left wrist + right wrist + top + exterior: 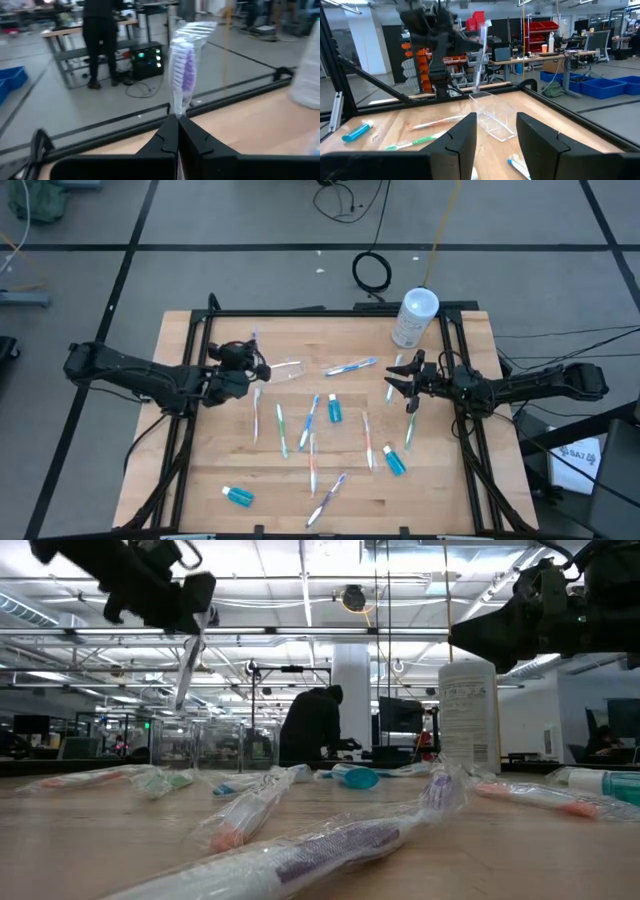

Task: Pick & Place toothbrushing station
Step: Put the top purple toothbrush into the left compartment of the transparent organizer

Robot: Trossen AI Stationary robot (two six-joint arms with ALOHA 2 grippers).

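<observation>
The clear plastic cup [288,369] lies on its side on the wooden table, and also shows in the right wrist view [492,117]. My left gripper [255,369] hovers just left of it, above the table, shut on a plastic-wrapped toothbrush [183,65] with purple bristles. In the low view the left gripper [170,595] is high up and the brush [189,665] hangs below it. My right gripper [405,387] is open and empty at the table's right, pointing toward the cup; its fingers [462,137] stand well short of the cup. My left gripper pinches the wrapped toothbrush's handle [178,114] between its two shut fingers. The bristle end [186,60] sticks out past the fingertips. The brush hangs nearly upright below the gripper, lifted clear of the table [481,55].
A white canister [415,317] stands at the far right of the table. Several wrapped toothbrushes [310,420] and three small blue tubes [334,409] lie scattered over the middle and near part. A black frame [300,312] edges the table. A person [312,725] stands in the room behind.
</observation>
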